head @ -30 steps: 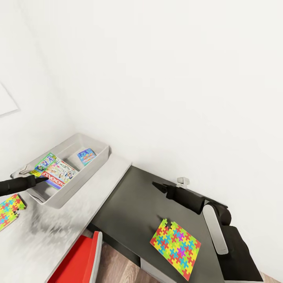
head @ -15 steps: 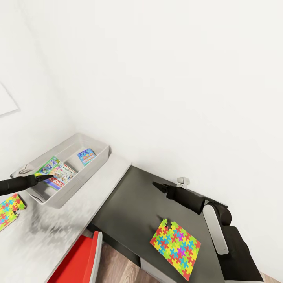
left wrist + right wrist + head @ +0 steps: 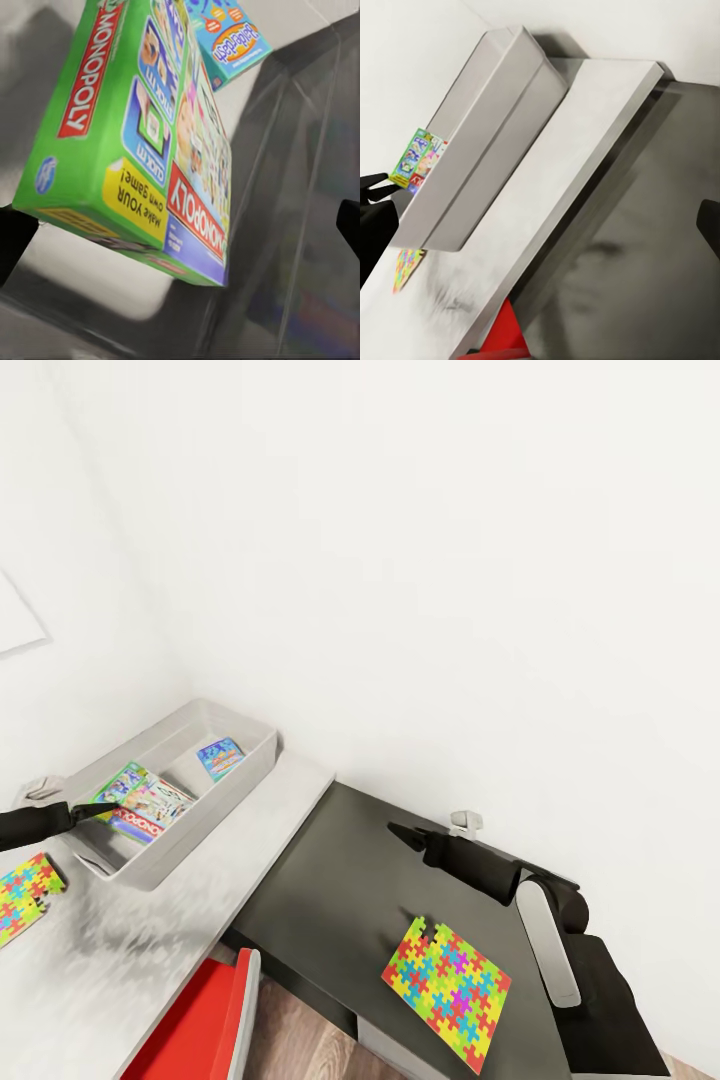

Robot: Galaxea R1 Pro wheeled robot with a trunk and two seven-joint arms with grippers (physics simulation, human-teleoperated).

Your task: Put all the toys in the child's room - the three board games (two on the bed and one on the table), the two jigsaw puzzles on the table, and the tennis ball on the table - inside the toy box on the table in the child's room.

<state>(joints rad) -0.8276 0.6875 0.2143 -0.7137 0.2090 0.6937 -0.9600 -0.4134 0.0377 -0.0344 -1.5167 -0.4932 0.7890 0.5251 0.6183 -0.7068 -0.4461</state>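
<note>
Since a second ago I've drawn my left gripper (image 3: 100, 809) back toward the left, and the Monopoly game (image 3: 140, 801) has sunk lower into the toy box (image 3: 235, 780). The left gripper is open at the game's near edge. A small blue game (image 3: 220, 756) lies further in. The box sits at the far end of the bench (image 3: 180, 920). One jigsaw puzzle (image 3: 22, 892) lies on the bench at left, another jigsaw (image 3: 447, 978) on the dark side unit (image 3: 340, 880). My right gripper (image 3: 405, 833) hovers over that unit, fingers apart.
</note>
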